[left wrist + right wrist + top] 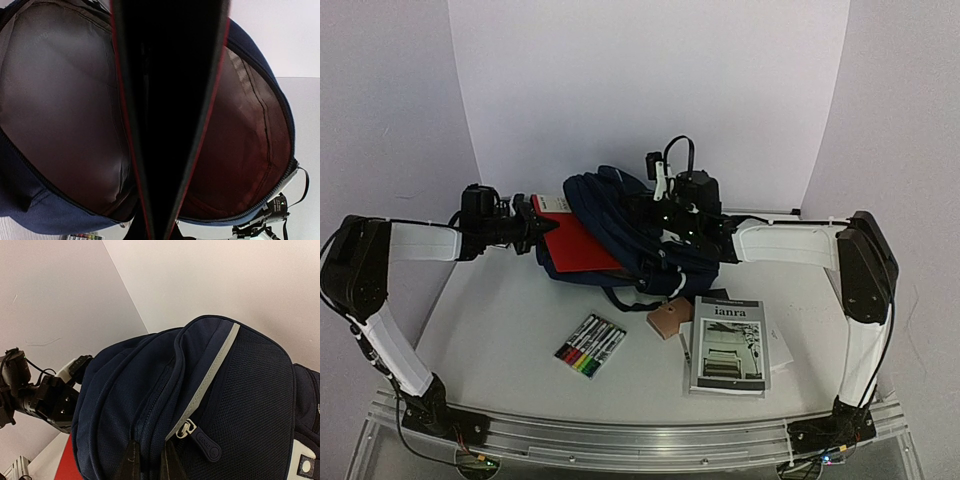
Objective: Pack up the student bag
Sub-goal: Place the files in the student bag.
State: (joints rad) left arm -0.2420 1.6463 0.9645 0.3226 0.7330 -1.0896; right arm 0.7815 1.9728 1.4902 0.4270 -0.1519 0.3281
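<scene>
Top external view: a large navy-blue fabric student bag [620, 215] with thin pale stripes is seen lying on the white bench [500, 330], at the centre of the frame and toward the back. The left end effector [532, 229], at the bag's left side, is clamped on a flat red rectangular book [578, 246], whose far part reaches into the bag's open mouth. The right end effector [667, 218] is placed on the bag's upper right part.

In the left wrist view the book is seen edge-on as a dark wedge with red borders, surrounded by the grey lining [65, 100] of the open compartment. In the right wrist view the black fingertips [131, 465] are pinched together on a fold of the bag's fabric at the bottom of the frame, just left of a black zip pull [202, 440].

Nearer the arm bases, apart from the bag, a pack of coloured markers [590, 346] lies at lower centre-left. A grey booklet [729, 344] on white paper [780, 352] lies at lower right, with a small tan block [667, 320] just beside it.
</scene>
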